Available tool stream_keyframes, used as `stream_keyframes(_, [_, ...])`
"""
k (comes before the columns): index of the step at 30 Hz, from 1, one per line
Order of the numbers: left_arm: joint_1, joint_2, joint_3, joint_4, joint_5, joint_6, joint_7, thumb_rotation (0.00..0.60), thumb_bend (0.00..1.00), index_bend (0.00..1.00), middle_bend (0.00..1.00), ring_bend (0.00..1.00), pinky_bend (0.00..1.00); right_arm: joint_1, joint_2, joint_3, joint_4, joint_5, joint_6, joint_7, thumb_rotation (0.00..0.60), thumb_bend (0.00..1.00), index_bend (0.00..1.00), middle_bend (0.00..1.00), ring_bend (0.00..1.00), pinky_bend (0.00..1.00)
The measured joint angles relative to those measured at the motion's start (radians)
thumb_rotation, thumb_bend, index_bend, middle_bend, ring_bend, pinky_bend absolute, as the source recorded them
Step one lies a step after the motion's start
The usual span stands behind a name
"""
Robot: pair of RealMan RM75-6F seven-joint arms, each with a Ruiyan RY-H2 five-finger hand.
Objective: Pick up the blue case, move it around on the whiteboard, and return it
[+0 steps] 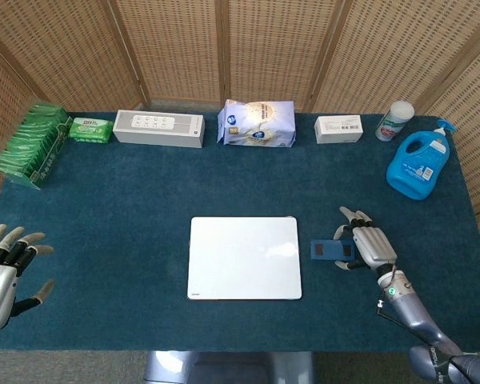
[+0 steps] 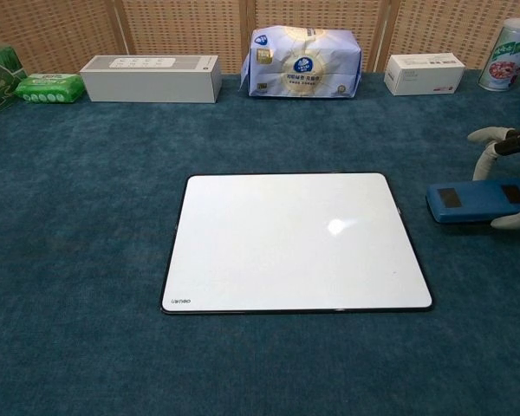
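Whiteboard (image 2: 295,238), then blue case (image 2: 477,201) under right hand (image 1: 370,245).

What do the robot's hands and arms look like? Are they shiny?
Yes, a bit shiny. The right hand has a silver-grey metal back, pale fingers with dark joints, and beige fingertips. Its wrist carries a small green-lit ring and a thin black cable, on a grey-blue arm. The left hand looks the same: silver body, beige-tipped fingers.

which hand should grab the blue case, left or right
Right. The right hand is already over the blue case, fingers on both sides of it, just right of the whiteboard. The left hand is open at the table's far left edge.
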Motion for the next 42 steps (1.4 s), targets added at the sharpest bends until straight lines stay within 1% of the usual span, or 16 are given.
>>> stream_keyframes(2, [-0.001, 0.000, 0.000, 0.000, 0.000, 0.000, 0.001, 0.600, 0.32, 0.35, 0.26, 0.14, 0.00, -0.001, 0.000, 0.000, 0.002, -0.002, 0.004, -0.002, 0.600, 0.18, 0.28, 0.00, 0.00, 0.00])
stream_keyframes(4, [-0.001, 0.000, 0.000, -0.001, 0.000, 0.000, 0.001, 0.600, 0.32, 0.35, 0.26, 0.14, 0.00, -0.002, 0.001, 0.000, 0.001, -0.002, 0.005, -0.003, 0.600, 0.18, 0.24, 0.00, 0.00, 0.00])
stream_keyframes(9, [-0.003, -0.001, -0.001, -0.001, -0.002, -0.002, 0.003, 0.600, 0.32, 0.35, 0.26, 0.14, 0.00, -0.005, 0.005, 0.001, -0.002, -0.005, 0.013, -0.012, 0.600, 0.18, 0.18, 0.00, 0.00, 0.00])
stream_keyframes(14, [-0.003, -0.003, -0.001, 0.001, -0.005, -0.003, -0.001, 0.600, 0.32, 0.35, 0.26, 0.14, 0.00, -0.012, 0.016, 0.006, -0.018, -0.008, 0.038, -0.018, 0.597, 0.19, 0.17, 0.00, 0.00, 0.00])
stream_keyframes(17, [-0.003, -0.008, 0.001, 0.008, -0.012, -0.005, -0.005, 0.600, 0.32, 0.35, 0.26, 0.14, 0.00, -0.024, 0.028, 0.014, -0.041, -0.009, 0.073, -0.026, 0.597, 0.20, 0.17, 0.00, 0.00, 0.00])
stream_keyframes(21, [0.000, -0.014, 0.002, 0.019, -0.031, -0.007, -0.016, 0.600, 0.32, 0.34, 0.26, 0.14, 0.00, -0.049, 0.049, 0.023, -0.091, -0.009, 0.141, -0.057, 0.600, 0.21, 0.20, 0.00, 0.00, 0.00])
stream_keyframes(24, [0.003, -0.019, 0.002, 0.029, -0.048, -0.008, -0.026, 0.600, 0.32, 0.34, 0.26, 0.14, 0.00, -0.070, 0.067, 0.028, -0.124, -0.006, 0.190, -0.103, 0.600, 0.21, 0.22, 0.01, 0.00, 0.00])
stream_keyframes(30, [0.011, -0.040, 0.009, 0.069, -0.102, -0.029, -0.062, 0.600, 0.32, 0.32, 0.26, 0.14, 0.00, -0.138, 0.104, 0.027, -0.184, 0.010, 0.322, -0.251, 0.600, 0.21, 0.30, 0.06, 0.00, 0.00])
stream_keyframes(35, [0.020, -0.074, 0.016, 0.109, -0.124, -0.032, -0.061, 0.600, 0.32, 0.30, 0.26, 0.14, 0.00, -0.221, 0.132, 0.008, -0.221, 0.035, 0.411, -0.316, 0.600, 0.21, 0.35, 0.09, 0.00, 0.00])
stream_keyframes(42, [0.034, -0.121, 0.033, 0.147, -0.137, -0.035, -0.055, 0.600, 0.32, 0.29, 0.26, 0.14, 0.00, -0.302, 0.145, -0.027, -0.251, 0.032, 0.489, -0.333, 0.600, 0.21, 0.36, 0.10, 0.00, 0.00])
